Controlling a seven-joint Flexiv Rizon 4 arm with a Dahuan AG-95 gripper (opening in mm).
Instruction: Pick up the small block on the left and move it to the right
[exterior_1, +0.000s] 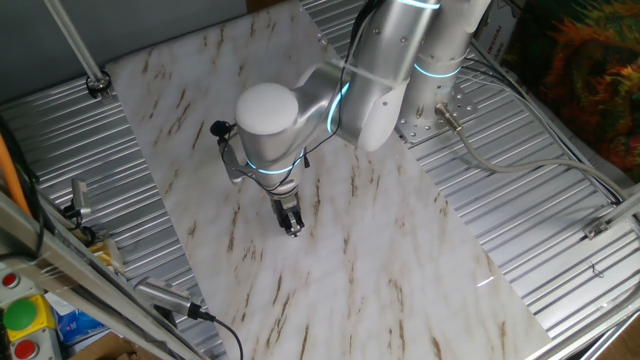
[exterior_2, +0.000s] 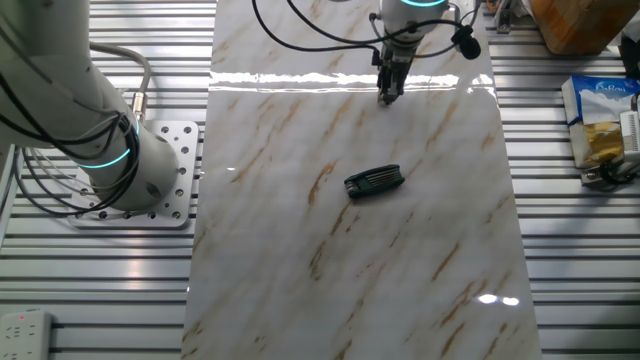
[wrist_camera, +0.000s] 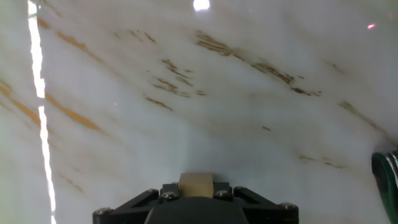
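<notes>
The small block (wrist_camera: 196, 185) sits pinched between the fingertips of the gripper (wrist_camera: 196, 194), which is closed tight on it just above the marble sheet (wrist_camera: 186, 93). So tiny a cube could probably slip or twist out if the grip loosens during travel. The dark oblong piece (exterior_2: 373, 181) lies well apart, at the hand view's right edge. Open marble spreads ahead of the gripper and behind it.
</notes>
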